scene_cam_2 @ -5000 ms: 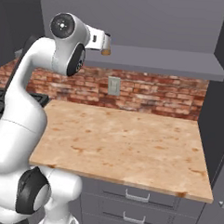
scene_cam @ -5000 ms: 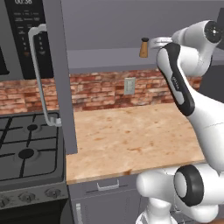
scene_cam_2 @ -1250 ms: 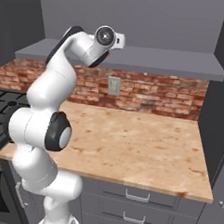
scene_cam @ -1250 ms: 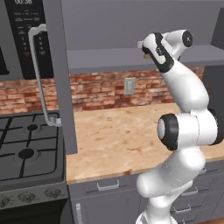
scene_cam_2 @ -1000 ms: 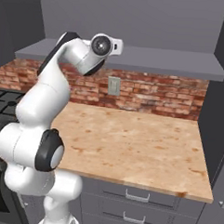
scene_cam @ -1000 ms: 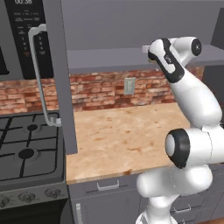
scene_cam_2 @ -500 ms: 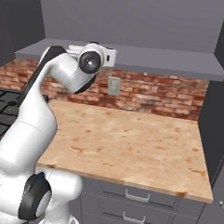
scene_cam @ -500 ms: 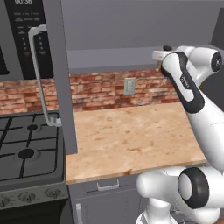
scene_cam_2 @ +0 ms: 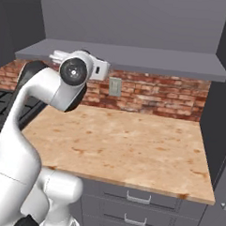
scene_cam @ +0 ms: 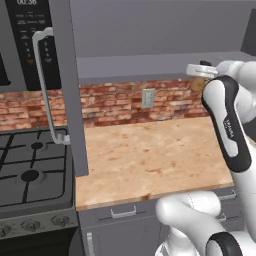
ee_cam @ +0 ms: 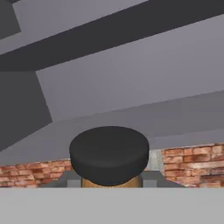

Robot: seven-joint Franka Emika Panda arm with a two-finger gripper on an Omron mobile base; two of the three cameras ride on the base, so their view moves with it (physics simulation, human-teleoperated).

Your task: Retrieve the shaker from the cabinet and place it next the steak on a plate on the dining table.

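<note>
Below cabinet (ee_cam: 131, 78), claw (ee_cam: 109, 181) gripping shaker (ee_cam: 109, 155)

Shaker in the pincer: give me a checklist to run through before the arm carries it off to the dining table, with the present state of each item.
1. Small tan-wood shaker with the dark cap sits between the pincer's tips in the hand view: ok.
2. Pincer shut on the shaker: ok.
3. Shaker is clear of the flat grey cabinet shelf; the hand hangs in front of its edge: ok.
4. Shaker upright in the grip: ok.
5. Light wood-grain counter under the arm is bare, so lowering looks free: ok.
6. Open grey cabinet door with the curved silver handle stands well to the left of the arm: ok.
</note>
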